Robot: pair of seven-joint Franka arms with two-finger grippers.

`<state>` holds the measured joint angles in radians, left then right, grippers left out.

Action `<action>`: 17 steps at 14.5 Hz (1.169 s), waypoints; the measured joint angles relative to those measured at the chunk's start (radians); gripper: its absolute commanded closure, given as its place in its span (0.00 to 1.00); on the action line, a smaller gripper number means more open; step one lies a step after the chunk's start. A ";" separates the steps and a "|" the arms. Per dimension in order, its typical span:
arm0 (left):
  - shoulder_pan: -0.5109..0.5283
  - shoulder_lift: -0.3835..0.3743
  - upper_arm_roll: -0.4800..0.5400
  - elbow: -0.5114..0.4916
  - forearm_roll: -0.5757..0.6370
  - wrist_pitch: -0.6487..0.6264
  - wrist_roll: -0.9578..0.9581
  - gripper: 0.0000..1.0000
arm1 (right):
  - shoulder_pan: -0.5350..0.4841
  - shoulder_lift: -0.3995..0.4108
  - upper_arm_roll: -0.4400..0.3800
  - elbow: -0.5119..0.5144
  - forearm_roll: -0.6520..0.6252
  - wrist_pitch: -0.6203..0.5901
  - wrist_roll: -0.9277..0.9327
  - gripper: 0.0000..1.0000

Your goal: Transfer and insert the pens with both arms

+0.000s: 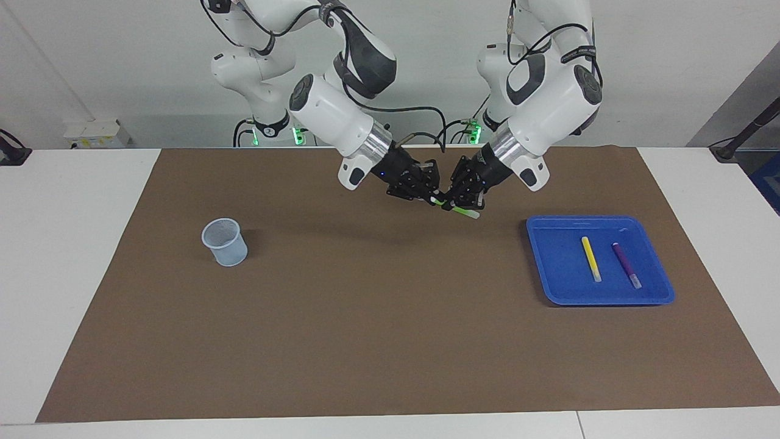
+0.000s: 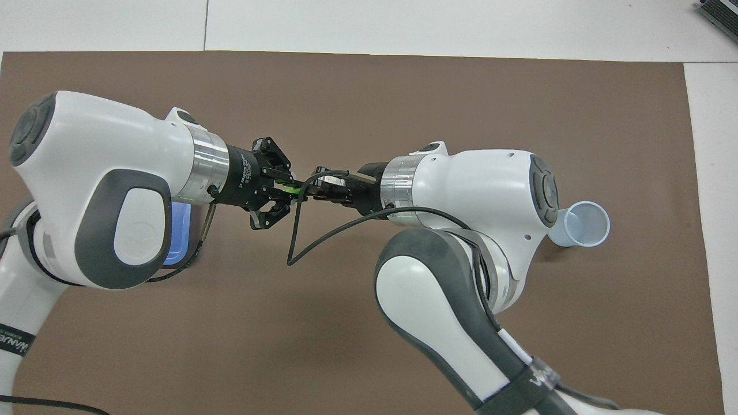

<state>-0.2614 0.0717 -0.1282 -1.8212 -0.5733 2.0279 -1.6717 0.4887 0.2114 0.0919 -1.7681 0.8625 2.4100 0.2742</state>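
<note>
Bare mat [image 1: 378,305] between cup [image 1: 225,242] and tray [image 1: 551,286].

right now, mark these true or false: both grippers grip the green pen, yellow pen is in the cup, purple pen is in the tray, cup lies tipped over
1. The left gripper and right gripper both grip the green pen: true.
2. The yellow pen is in the cup: false, it lies in the blue tray.
3. The purple pen lies in the tray: true.
4. The cup lies tipped over: false, it stands upright.

Green pen [image 1: 464,212], yellow pen [image 1: 590,258], purple pen [image 1: 626,264], blue tray [image 1: 548,268], brown mat [image 1: 365,317].
</note>
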 measured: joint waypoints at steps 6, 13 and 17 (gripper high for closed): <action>-0.023 0.001 -0.002 -0.003 -0.001 0.007 0.036 0.00 | -0.025 -0.001 -0.005 0.030 -0.081 -0.108 -0.004 1.00; 0.012 -0.023 0.022 -0.002 0.000 0.008 0.038 0.00 | -0.122 -0.007 -0.016 0.038 -0.373 -0.263 -0.005 1.00; 0.181 -0.043 0.034 0.000 0.015 0.016 0.052 0.00 | -0.182 -0.050 -0.018 0.043 -0.538 -0.403 -0.009 1.00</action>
<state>-0.0809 0.0290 -0.0943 -1.8213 -0.5585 2.0441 -1.6193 0.3071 0.1618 0.0735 -1.7251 0.3243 2.0067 0.2648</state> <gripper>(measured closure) 0.000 0.806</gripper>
